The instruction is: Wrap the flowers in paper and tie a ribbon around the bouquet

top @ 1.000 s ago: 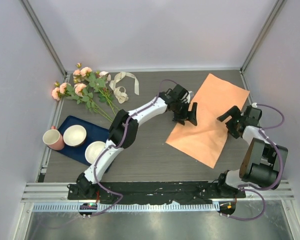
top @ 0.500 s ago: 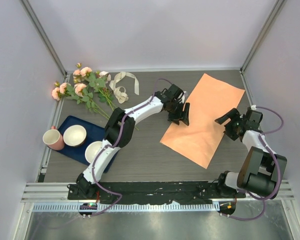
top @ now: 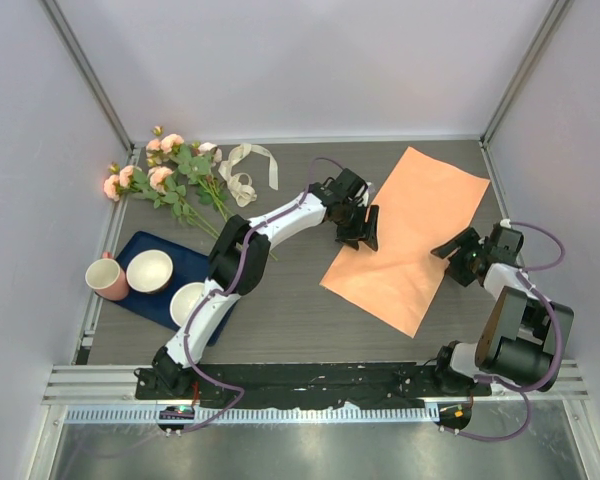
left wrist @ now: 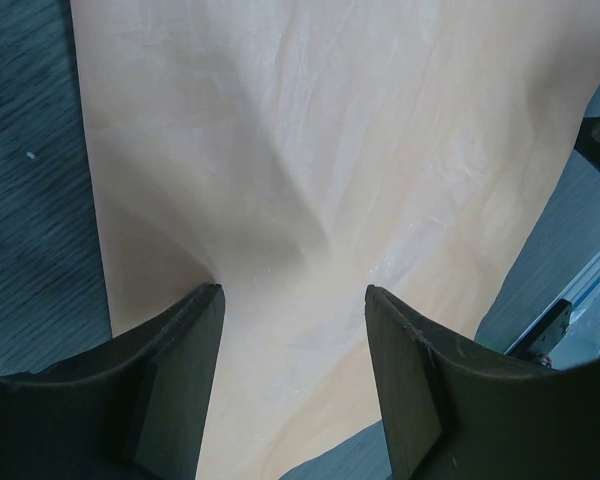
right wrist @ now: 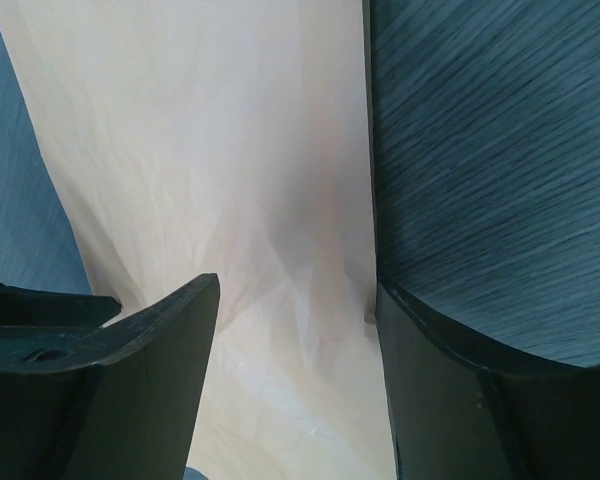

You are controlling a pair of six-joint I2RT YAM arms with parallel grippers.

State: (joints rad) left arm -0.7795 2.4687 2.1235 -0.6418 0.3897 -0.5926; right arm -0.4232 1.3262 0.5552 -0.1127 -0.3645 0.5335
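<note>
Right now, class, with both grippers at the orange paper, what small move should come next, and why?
Probably close both grippers to pinch the paper. The left gripper stands open with the sheet puckered between its jaws; the right gripper stands open astride the opposite edge, so neither grips it yet.

The left arm (top: 280,222) stretches far forward and toward the right side, with its elbow bent near the middle. The left pincer (top: 363,236) points downward, and its two fingers (left wrist: 175,390) stand apart with a clear gap. The right arm (top: 520,325) is folded close above its base. The right pincer (top: 450,247) points to the left, low, and its fingers (right wrist: 450,400) are also apart.
</note>
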